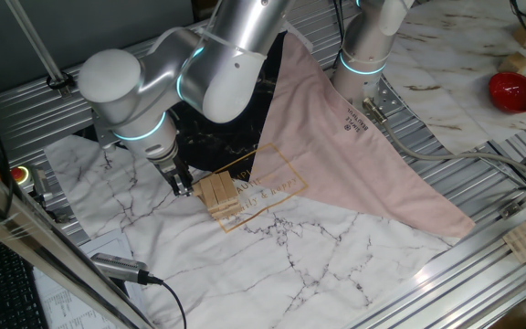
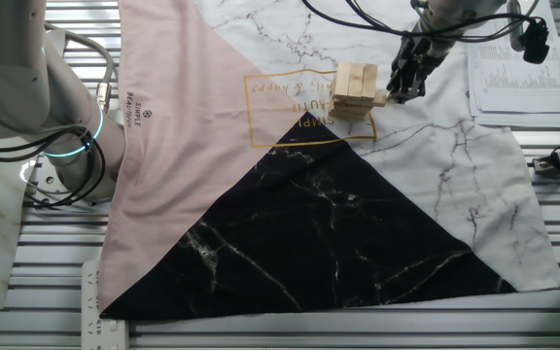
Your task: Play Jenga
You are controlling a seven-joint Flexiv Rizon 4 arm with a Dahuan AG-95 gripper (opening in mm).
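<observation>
Tan wooden Jenga stack [image 1: 218, 194] sits just beside our gripper [image 1: 183, 186]; we cannot tell its finger spread.

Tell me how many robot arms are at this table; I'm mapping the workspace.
2. One arm reaches its hand down beside the Jenga stack. A second arm's base stands behind the pink cloth, upper part cropped.

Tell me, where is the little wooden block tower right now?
The Jenga stack stands on the marble-print cloth, on its gold-lettered square, with the gripper right beside it; in the other fixed view it is near the top edge.
</observation>
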